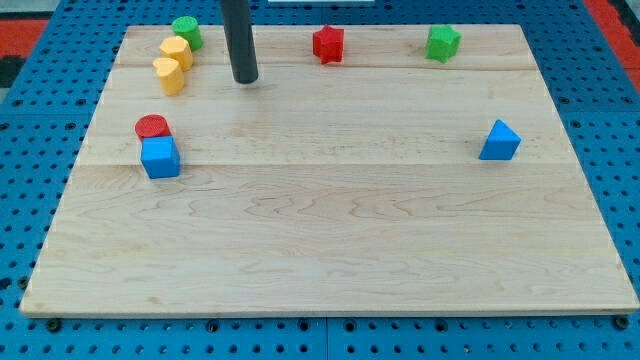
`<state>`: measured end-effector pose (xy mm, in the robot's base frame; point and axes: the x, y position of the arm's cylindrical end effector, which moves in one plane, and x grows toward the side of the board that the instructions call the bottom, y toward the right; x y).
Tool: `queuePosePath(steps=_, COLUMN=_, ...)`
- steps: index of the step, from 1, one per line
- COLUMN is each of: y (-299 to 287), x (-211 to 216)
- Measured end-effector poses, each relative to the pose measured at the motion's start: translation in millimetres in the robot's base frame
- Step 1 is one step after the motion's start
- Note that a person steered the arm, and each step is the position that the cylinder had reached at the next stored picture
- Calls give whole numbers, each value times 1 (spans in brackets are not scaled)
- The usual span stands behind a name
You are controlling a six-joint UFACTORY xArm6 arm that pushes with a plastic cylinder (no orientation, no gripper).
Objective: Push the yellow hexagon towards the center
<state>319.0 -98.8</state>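
Wooden desk [330, 230] on blue pegboard. We carry no hand, only our tip [245, 79], right of the yellow hexagon [177, 50] at top left, near the yellow block [169, 74]; judged poorly placed for pushing it centreward.

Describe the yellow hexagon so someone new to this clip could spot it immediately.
Look at the wooden board's corner at the view's top left, where three blocks cluster. The yellow hexagon is the middle one, between the green block above and another yellow block below. My tip stands just to its right. It is the upper of the two yellows, with flat facets.
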Motion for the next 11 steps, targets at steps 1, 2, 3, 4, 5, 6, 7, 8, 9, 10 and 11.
queuePosePath(steps=1, y=-58, x=46)
queuePosePath(steps=2, y=-156, x=37)
queuePosePath(steps=3, y=-172, x=-25)
queuePosePath(steps=4, y=-156, x=-77)
queuePosePath(steps=5, y=-155, x=-90)
queuePosePath(steps=6, y=-155, x=-90)
queuePosePath(steps=7, y=-144, x=-90)
queuePosePath(steps=8, y=-119, x=-89)
queuePosePath(steps=9, y=-92, x=-89)
queuePosePath(steps=10, y=-82, x=-82)
queuePosePath(steps=11, y=-92, x=-38)
